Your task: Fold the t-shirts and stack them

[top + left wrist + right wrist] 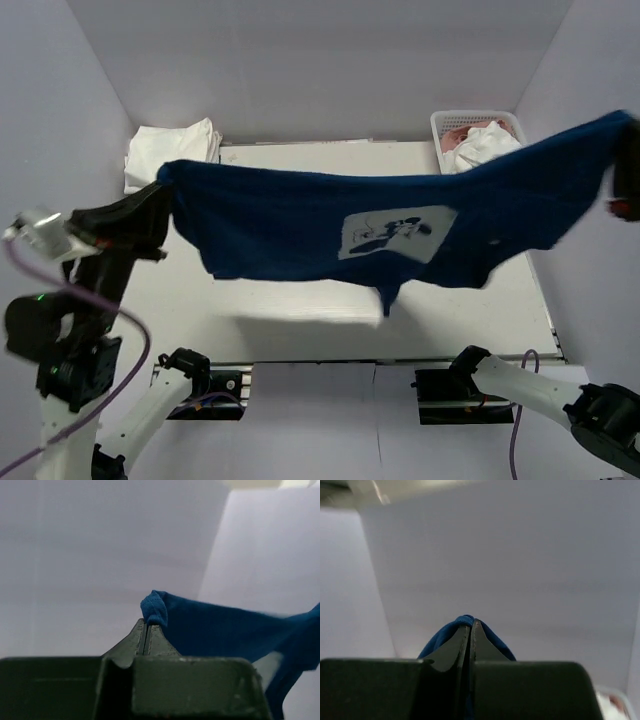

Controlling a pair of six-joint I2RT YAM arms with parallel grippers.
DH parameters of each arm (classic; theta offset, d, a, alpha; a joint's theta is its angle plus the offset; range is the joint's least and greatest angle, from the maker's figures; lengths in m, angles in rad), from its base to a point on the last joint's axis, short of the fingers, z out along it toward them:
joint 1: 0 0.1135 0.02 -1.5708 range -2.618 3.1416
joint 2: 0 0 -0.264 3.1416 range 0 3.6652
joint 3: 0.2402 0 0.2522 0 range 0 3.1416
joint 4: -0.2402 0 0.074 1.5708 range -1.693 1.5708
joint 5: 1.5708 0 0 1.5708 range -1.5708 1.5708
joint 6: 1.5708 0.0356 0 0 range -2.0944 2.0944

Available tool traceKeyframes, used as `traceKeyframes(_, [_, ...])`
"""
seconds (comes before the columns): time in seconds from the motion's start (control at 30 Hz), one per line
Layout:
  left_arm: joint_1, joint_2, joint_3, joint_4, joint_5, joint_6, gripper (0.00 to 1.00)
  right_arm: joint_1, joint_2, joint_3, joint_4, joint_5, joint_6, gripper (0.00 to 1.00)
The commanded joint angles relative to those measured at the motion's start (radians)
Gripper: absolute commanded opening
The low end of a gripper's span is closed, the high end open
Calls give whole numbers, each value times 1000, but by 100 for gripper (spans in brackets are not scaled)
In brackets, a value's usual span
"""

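Left gripper (163,190) is clamped on one end of the navy tee (300,220), and the right gripper (622,170) has the other end at the far right edge of the top view. So that's two grippers and one navy shirt, stretched out in the air between them above the table (300,310), with its single white square print (395,233) facing the camera. At the back left there's one pile of white tees (170,150); can't tell how many are in it. At the back right is one white basket (470,116) holding a pink tee (458,136) and a white tee (488,148).

Left wrist view: left gripper (147,626) has its fingers pressed together, with a blue nub of the navy tee (225,630) bunched at the tips.

Right wrist view: right gripper (471,626) is the same deal, fingers pinched tight, with the navy tee (444,634) poking out on both sides.
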Motion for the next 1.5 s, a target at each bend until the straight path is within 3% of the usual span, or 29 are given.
traceKeyframes(0.0, [10,-59,74,-57,80,-55,0,-3,29,181,-68,-166,-66,0])
traceKeyframes(0.27, [10,4,251,-85,237,-76,0,-3,16,209,61,-183,-123,0])
traceKeyframes(0.4, [10,64,260,-114,90,-76,0,5,22,94,142,-88,-188,0])
traceKeyframes(0.57, [10,163,83,-75,-177,-101,0,5,82,-244,406,262,-306,0])
traceKeyframes(0.6, [10,188,53,-62,-222,-114,0,1,151,-339,613,378,-410,0])
traceKeyframes(0.67, [10,275,-28,-28,-361,-142,0,-18,209,-450,728,461,-486,0])
traceKeyframes(0.7, [10,309,-48,-19,-401,-153,0,-27,321,-473,757,459,-466,0])
traceKeyframes(0.83, [10,536,-125,38,-596,-185,0,-171,583,-469,666,367,-268,0])
traceKeyframes(0.87, [20,597,-135,67,-637,-185,0,-191,623,-463,650,285,-241,0])
traceKeyframes(0.9, [20,739,-125,67,-647,-194,0,-228,662,-440,617,262,-209,0])
traceKeyframes(0.97, [40,908,-13,5,-624,-219,0,-280,838,-394,561,168,-129,0])
traceKeyframes(1.0, [56,1087,36,-75,-636,-258,1,-292,886,-345,545,140,-105,0])
traceKeyframes(1.1, [110,1332,301,-301,-650,-343,28,-346,1196,-154,398,33,-10,0])
traceKeyframes(1.13, [121,1396,444,-353,-650,-358,70,-355,1301,-89,298,11,8,22])
traceKeyframes(1.17, [121,1485,507,-390,-665,-358,99,-369,1340,107,253,-3,17,42])
traceKeyframes(1.2, [132,1509,556,-413,-665,-349,99,-371,1396,155,189,-2,28,90])
traceKeyframes(1.3, [132,1497,613,-355,-629,-270,99,-365,1353,123,222,-14,17,90])
traceKeyframes(1.4, [132,1442,549,-255,-532,-188,99,-371,1187,-175,333,-57,69,90])
traceKeyframes(1.47, [132,1383,484,-220,-492,-158,99,-368,1092,-266,353,-97,125,90])
